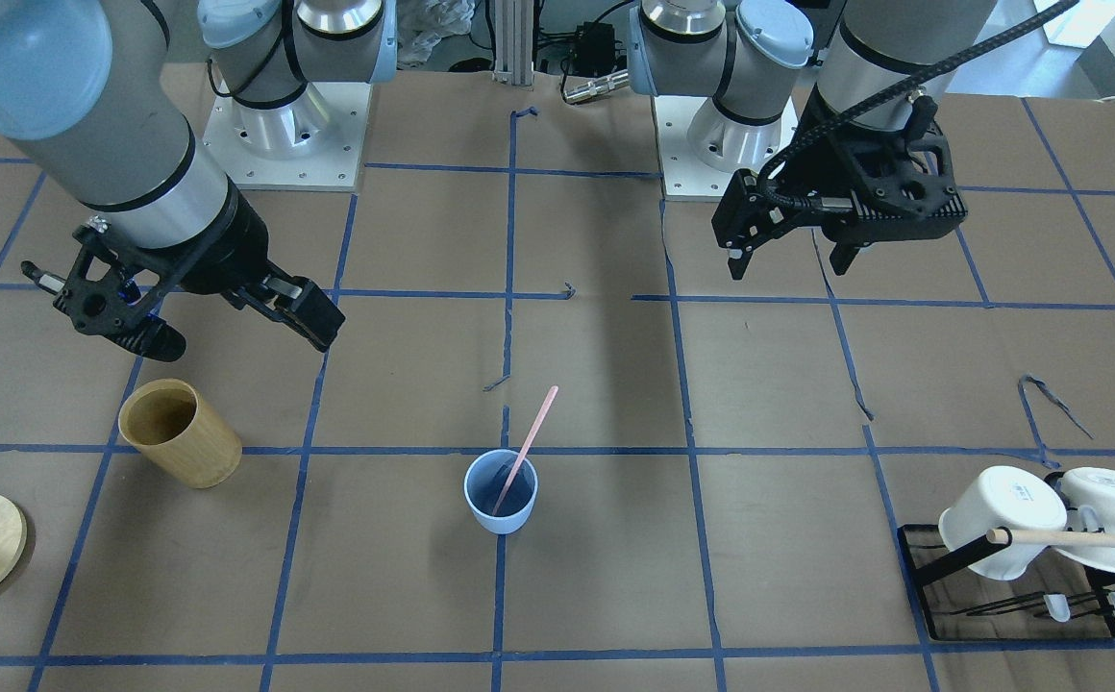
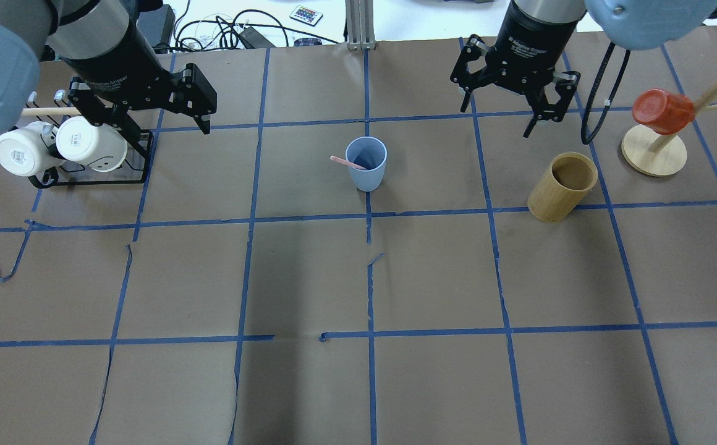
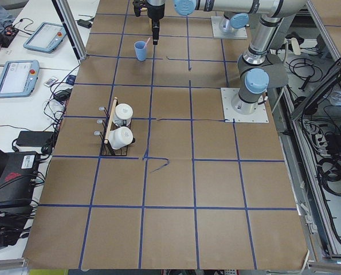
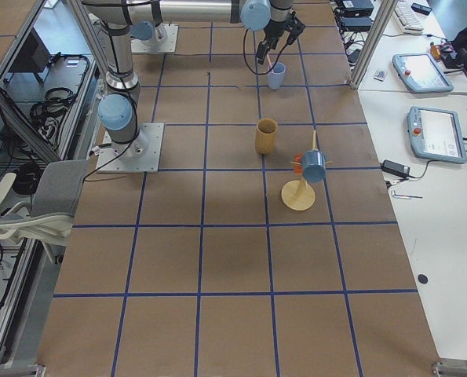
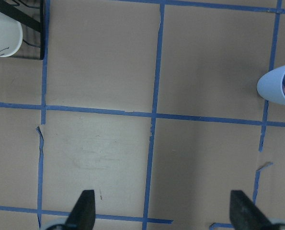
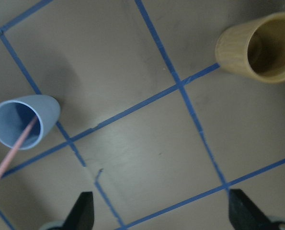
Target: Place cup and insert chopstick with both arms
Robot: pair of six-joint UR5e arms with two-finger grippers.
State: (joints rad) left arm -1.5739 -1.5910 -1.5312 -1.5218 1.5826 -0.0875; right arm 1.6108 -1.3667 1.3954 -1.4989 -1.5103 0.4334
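Wooden tumbler (image 2: pixel 561 188) stands apart from blue cup (image 2: pixel 368 172).

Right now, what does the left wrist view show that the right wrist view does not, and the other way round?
Only the left wrist view shows a white mug on its black rack, in the top left corner. Only the right wrist view shows the wooden cup and the full opening of the blue cup, with the pink chopstick leaning in it. Both show the blue cup (cut off at the edge in the left view), blue tape lines, and an open, empty hand: the left hand and the right hand.
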